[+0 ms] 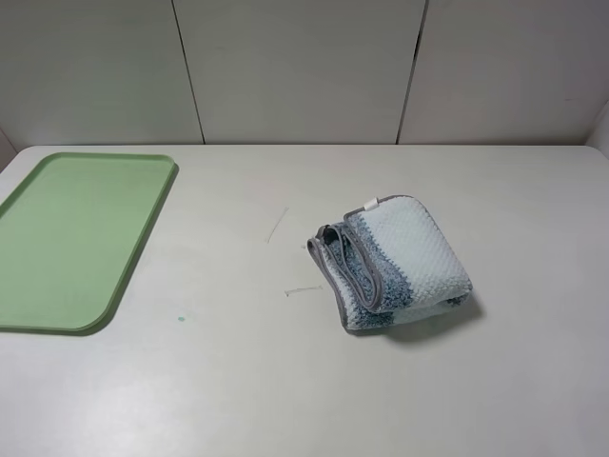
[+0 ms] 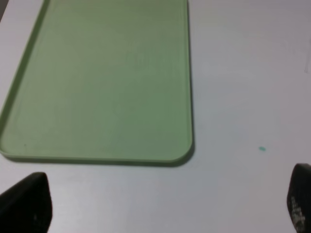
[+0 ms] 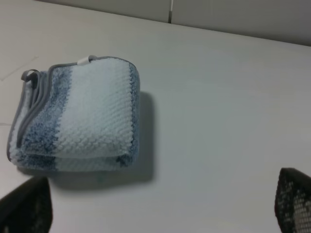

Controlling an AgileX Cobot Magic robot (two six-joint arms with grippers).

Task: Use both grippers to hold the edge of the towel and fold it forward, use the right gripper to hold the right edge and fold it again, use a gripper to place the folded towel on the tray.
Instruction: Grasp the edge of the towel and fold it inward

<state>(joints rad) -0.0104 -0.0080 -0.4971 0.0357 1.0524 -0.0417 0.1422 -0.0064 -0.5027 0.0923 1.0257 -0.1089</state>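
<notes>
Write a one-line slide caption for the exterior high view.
Folded white terry-cloth towel with blue-grey stripes lies on the white table, right of the bare pale-green rectangular plastic tray.

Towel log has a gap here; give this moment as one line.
towel: folded, on table | tray: bare | left gripper: open, by tray | right gripper: open, by towel

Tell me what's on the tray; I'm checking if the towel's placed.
Nothing visible: the tray is bare. The folded towel lies on the table, apart. The tray's left edge is cropped.
</notes>
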